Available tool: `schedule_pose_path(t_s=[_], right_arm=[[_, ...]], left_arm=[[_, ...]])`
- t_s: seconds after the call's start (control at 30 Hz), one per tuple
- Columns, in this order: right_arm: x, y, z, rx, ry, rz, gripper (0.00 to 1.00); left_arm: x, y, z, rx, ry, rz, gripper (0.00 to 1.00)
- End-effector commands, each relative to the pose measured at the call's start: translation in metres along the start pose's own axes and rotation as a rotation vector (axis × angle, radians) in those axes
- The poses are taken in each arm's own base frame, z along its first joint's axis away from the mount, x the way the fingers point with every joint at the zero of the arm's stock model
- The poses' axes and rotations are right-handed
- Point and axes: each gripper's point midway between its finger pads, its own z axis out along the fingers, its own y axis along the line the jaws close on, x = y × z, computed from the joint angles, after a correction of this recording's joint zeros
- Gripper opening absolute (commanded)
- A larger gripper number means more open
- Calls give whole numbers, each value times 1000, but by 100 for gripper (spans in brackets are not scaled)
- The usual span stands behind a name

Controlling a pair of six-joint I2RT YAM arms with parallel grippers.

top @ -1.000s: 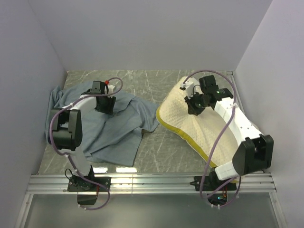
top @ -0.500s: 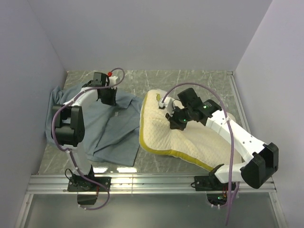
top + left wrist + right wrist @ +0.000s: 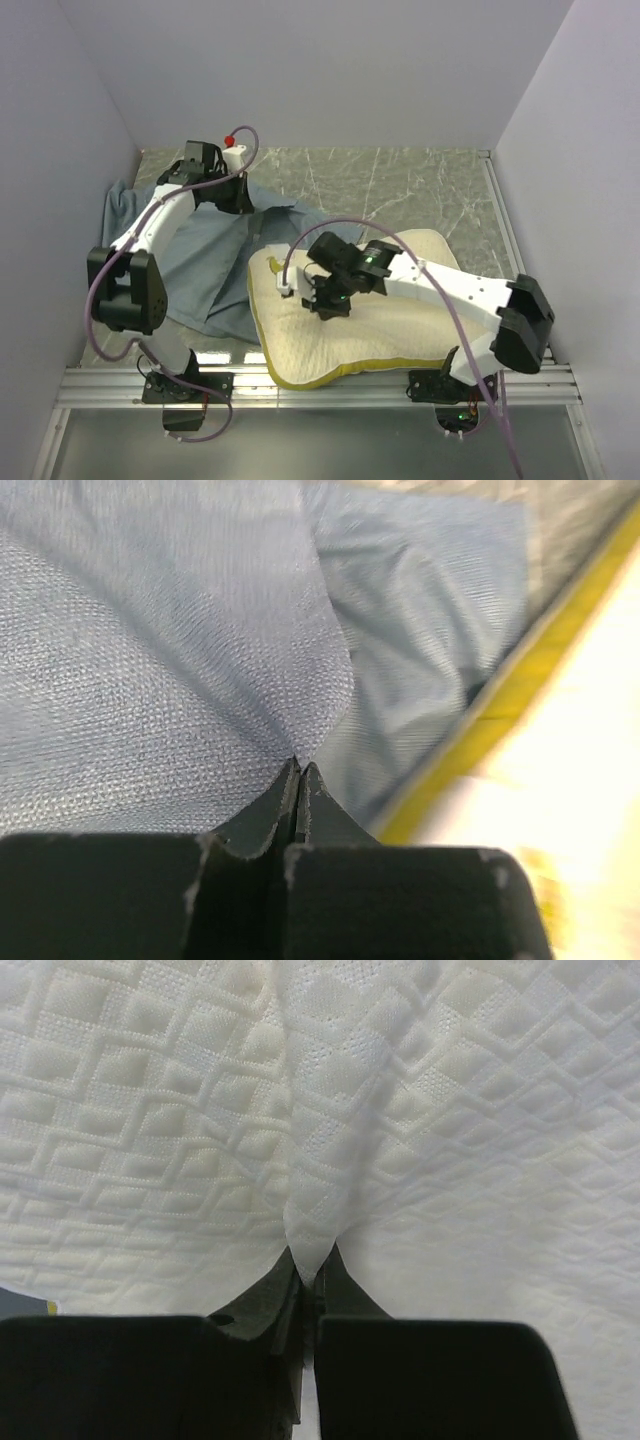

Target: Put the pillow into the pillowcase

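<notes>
two grips hold: left gripper (image 3: 298, 767) clamped on the limp blue-grey fabric pillowcase (image 3: 205, 265) by the desk's (image 3: 400, 185) left edge, right gripper (image 3: 310, 1260) pinching the quilted cream-white, yellow-edged foam pillow (image 3: 390, 335) by its top face.

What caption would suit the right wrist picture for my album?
Right tool pinching up a fold of the quilted white pillow.

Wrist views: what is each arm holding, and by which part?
Left fingers pinch a raised fold of the blue-grey pillowcase fabric. Right fingers pinch a pucker in the quilted top face of the pillow.
</notes>
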Motion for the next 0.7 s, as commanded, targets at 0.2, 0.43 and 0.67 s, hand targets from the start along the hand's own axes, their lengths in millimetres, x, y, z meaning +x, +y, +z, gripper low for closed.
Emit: schedule_pose_path(t_s=[0.2, 0.43, 0.67], right_arm=[[-41, -50, 2, 133, -58, -13, 0], [-71, -56, -39, 183, -146, -22, 0], [-63, -61, -11, 144, -84, -32, 0]], left_arm=[[4, -39, -47, 76, -40, 53, 0], [16, -43, -55, 76, -36, 60, 0], [7, -52, -60, 113, -49, 71, 1]])
